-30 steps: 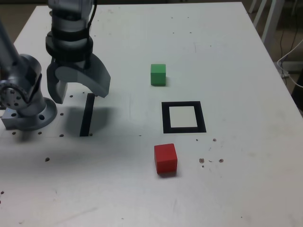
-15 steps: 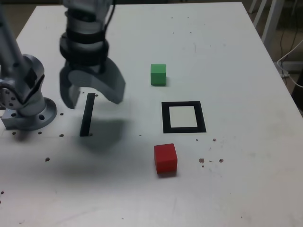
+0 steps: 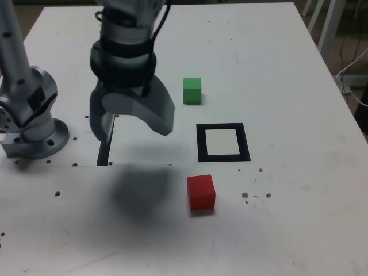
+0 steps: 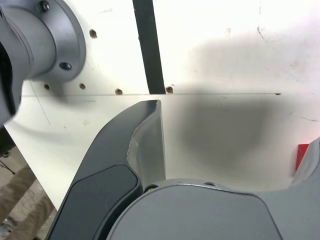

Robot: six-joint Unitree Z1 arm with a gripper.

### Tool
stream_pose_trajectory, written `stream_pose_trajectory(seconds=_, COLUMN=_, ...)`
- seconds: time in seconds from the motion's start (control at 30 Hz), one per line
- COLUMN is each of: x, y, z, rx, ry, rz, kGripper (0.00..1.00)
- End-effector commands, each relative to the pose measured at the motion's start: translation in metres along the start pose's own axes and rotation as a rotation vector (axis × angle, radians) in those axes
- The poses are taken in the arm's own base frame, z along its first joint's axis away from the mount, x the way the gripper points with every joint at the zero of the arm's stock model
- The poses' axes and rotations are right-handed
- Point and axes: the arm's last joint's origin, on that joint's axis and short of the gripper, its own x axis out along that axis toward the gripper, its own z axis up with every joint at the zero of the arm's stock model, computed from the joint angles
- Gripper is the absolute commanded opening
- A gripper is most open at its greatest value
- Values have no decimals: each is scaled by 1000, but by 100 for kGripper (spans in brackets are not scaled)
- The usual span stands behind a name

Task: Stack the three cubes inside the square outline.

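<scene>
The gripper (image 3: pixel 138 123) is hovering wide open and empty, the red cube (image 3: pixel 201 192) lying toward its four o'clock in the exterior view.

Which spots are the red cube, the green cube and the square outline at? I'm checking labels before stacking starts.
Red cube (image 3: pixel 201 193): exterior view, middle of its visible faces.
Green cube (image 3: pixel 192 91): exterior view, middle of its visible faces.
Square outline (image 3: pixel 202 144): exterior view, its black left side.
</scene>
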Motion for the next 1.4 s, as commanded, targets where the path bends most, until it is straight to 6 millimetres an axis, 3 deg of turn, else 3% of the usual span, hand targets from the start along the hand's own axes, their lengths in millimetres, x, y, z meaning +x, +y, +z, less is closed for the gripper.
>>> stream_pose_trajectory(seconds=0.0, x=-4, y=-4, z=4, rx=-11, ry=1, rz=-3, kGripper=99)
stream_pose_trajectory(seconds=0.3, x=-19, y=-33, z=32, rx=-37, ry=-18, rz=-37, kGripper=99)
stream_pose_trajectory(seconds=0.63, x=-18, y=-72, z=55, rx=-39, ry=-14, rz=-54, kGripper=99)
stream_pose_trajectory(seconds=1.07, x=-7, y=-91, z=94, rx=-13, ry=-23, rz=-62, kGripper=99)
stream_pose_trajectory(seconds=1.37, x=9, y=-86, z=107, rx=7, ry=14, rz=-80, kGripper=98)
